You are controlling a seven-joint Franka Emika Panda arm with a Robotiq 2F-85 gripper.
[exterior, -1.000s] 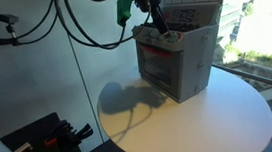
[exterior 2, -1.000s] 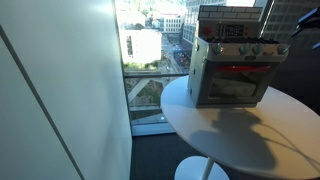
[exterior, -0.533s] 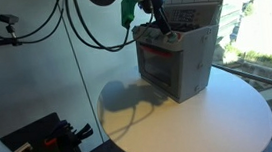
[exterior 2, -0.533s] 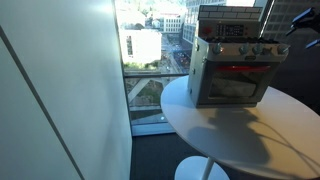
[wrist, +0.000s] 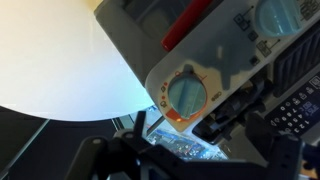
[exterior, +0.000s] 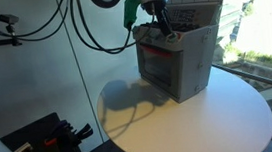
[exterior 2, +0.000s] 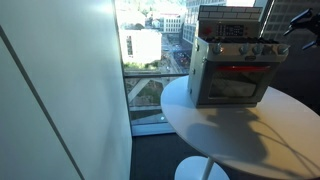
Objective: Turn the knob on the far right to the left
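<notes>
A grey toy oven with a red-handled door stands on the round white table; it also shows in an exterior view. A row of knobs runs along its front panel. My gripper is at the panel's end, by the outermost knob. In the wrist view a pale blue knob with an orange ring sits just above my dark fingers. The fingers look apart with nothing between them. The knob at the fingers is fully visible.
The oven's red door handle lies below the knobs. A white wall and a window with a city view border the table. Black cables hang from the arm.
My gripper has shifted slightly toward the end of the oven's knob panel. The oven has not moved.
</notes>
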